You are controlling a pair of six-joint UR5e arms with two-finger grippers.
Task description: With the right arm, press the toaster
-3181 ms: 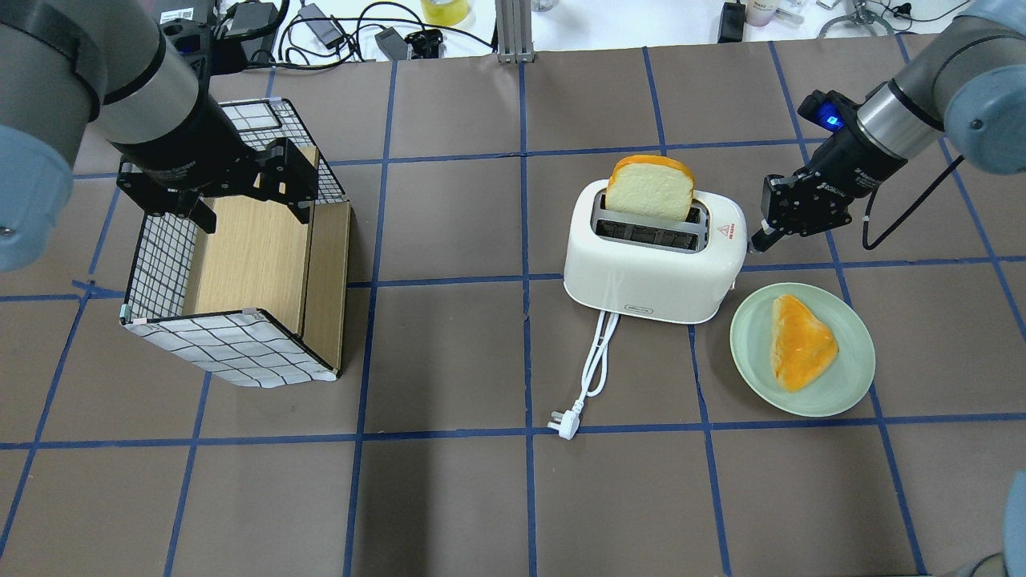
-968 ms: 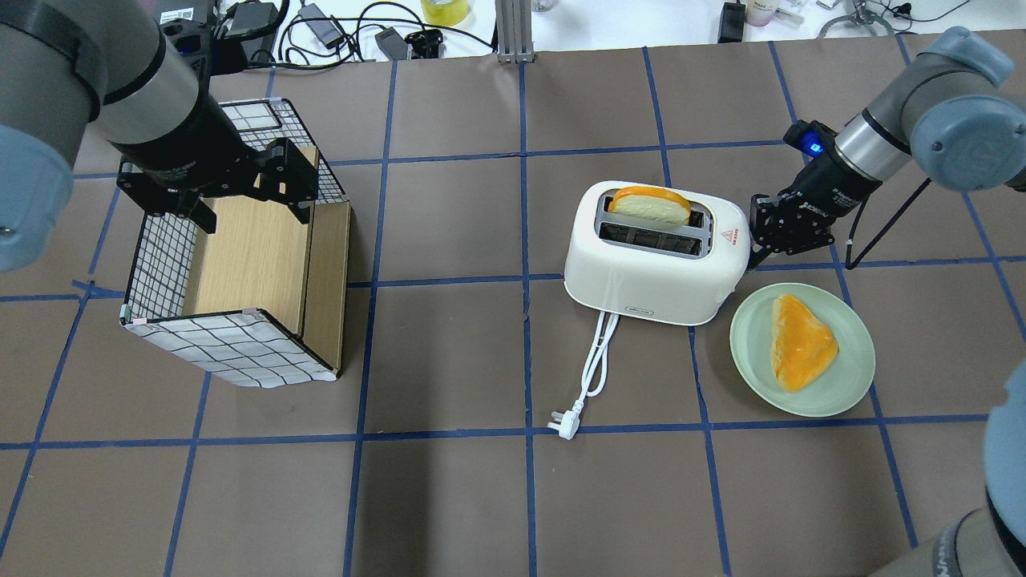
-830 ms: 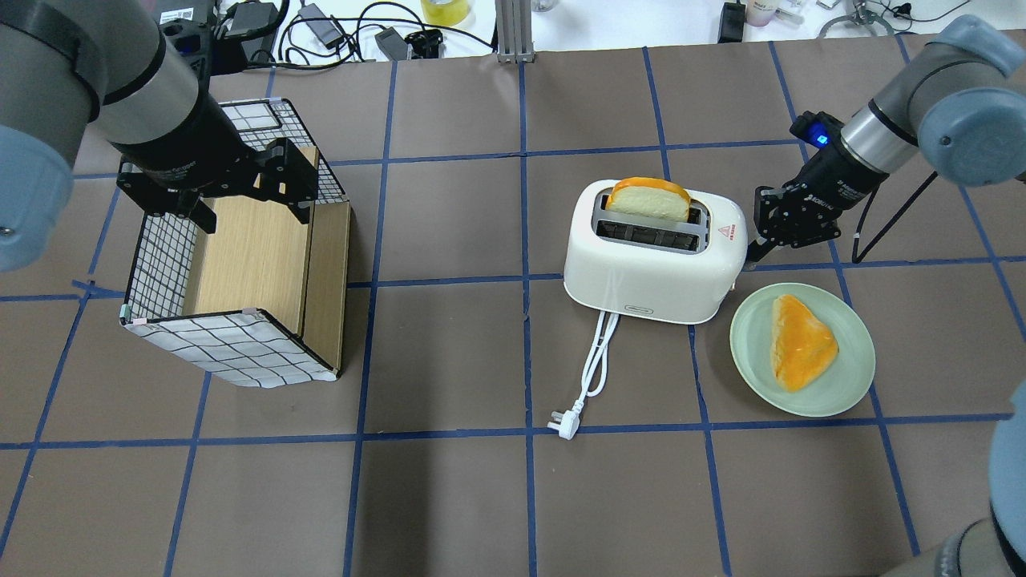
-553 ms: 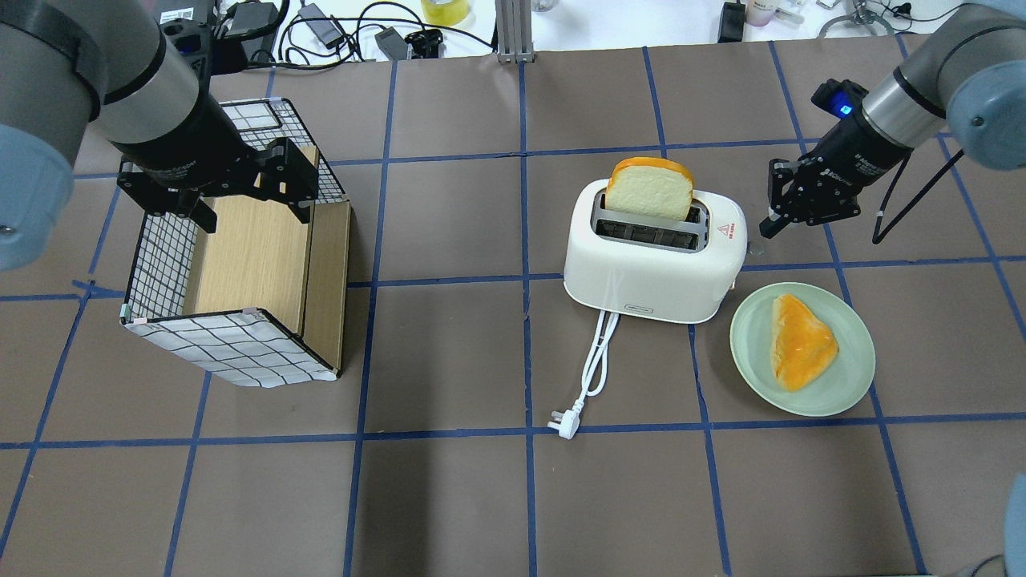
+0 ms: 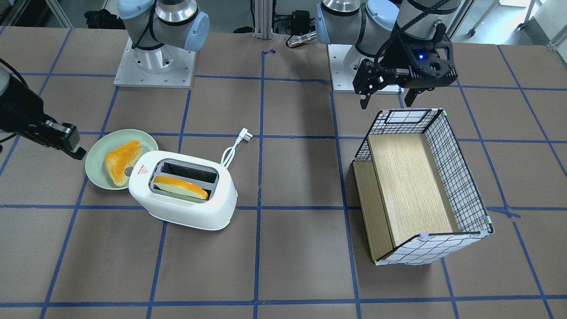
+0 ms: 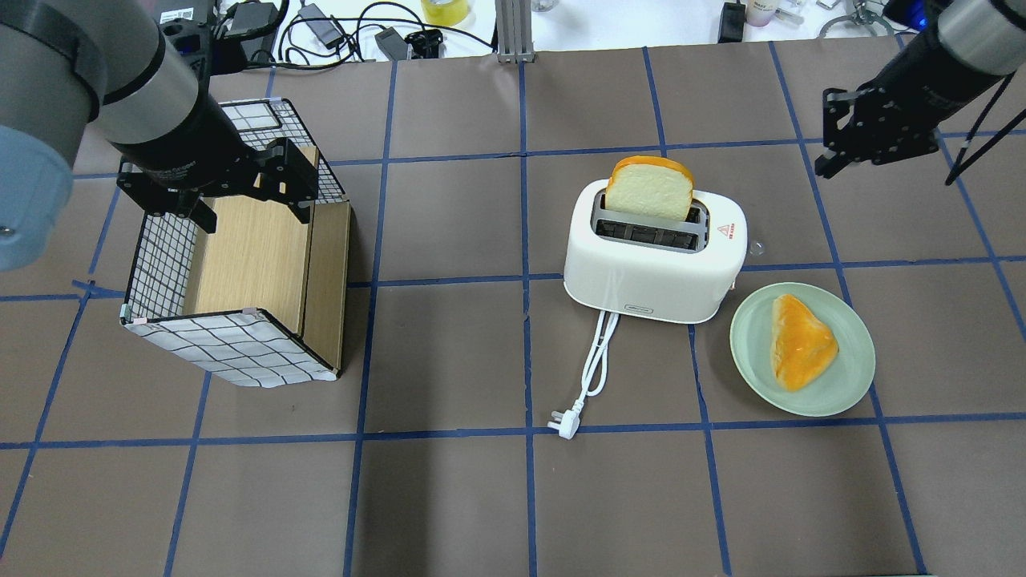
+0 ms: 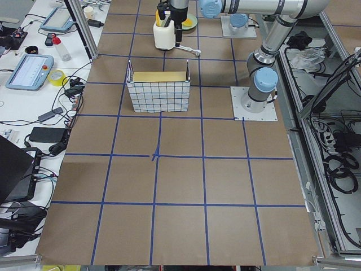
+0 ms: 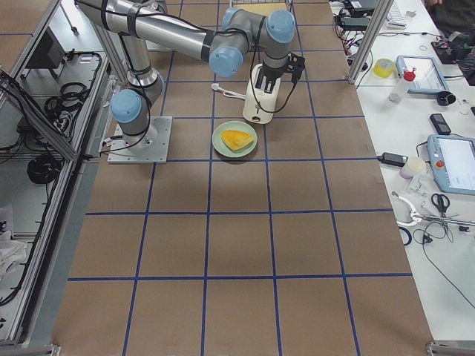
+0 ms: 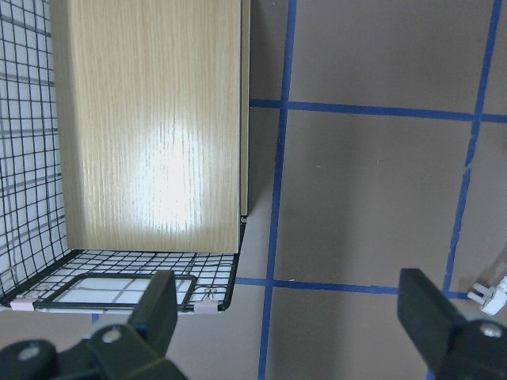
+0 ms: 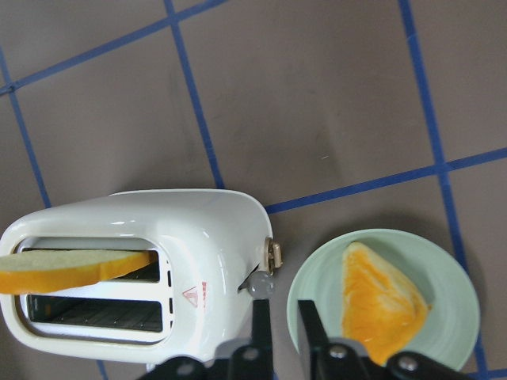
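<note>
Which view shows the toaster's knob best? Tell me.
Right wrist-mounted: the knob sits close and sharp on the end of the toaster. Front-facing shows it small; overhead shows mainly the toaster's top; side views show the toaster tiny.

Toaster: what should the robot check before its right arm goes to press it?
1. Is bread in a slot? Ok: one slice stands tall in the toaster.
2. Does the knob end face the right gripper? Ok.
3. Is that gripper at the knob end? Not ok: it hangs off to the side, touching nothing.
4. Are its fingers together for pushing? Ok: they nearly touch in the wrist view.
5. Is the plate out of the way? Ok: it is close beside the toaster but apart from it.
6. Is the plug in a socket? Not ok: it lies loose on the table.
</note>
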